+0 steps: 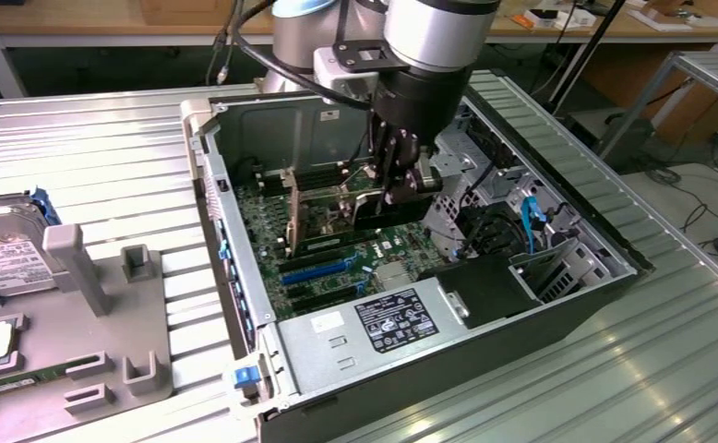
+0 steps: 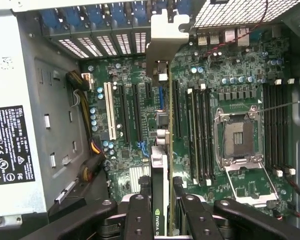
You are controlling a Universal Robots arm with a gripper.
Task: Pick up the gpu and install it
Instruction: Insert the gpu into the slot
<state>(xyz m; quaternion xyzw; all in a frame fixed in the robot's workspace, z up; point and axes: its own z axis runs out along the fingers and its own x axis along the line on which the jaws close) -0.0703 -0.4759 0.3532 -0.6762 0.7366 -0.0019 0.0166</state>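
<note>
One gpu [image 2: 159, 170], one end effector [image 2: 164, 210], one computer case [image 1: 525, 351], one hard drive [image 1: 2, 254].

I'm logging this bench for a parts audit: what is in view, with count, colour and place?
table: one, silver, slatted, under everything.
computer case: one, black and grey, open, on the table.
motherboard: one, green, inside the computer case.
power supply: one, silver, at one end of the computer case.
gpu: one, green and black, held edge-on above the motherboard.
fixture: one, grey, on the table.
hard drive: one, silver, on the fixture at the exterior view's left.
gripper: one, black, shut on the gpu.
</note>
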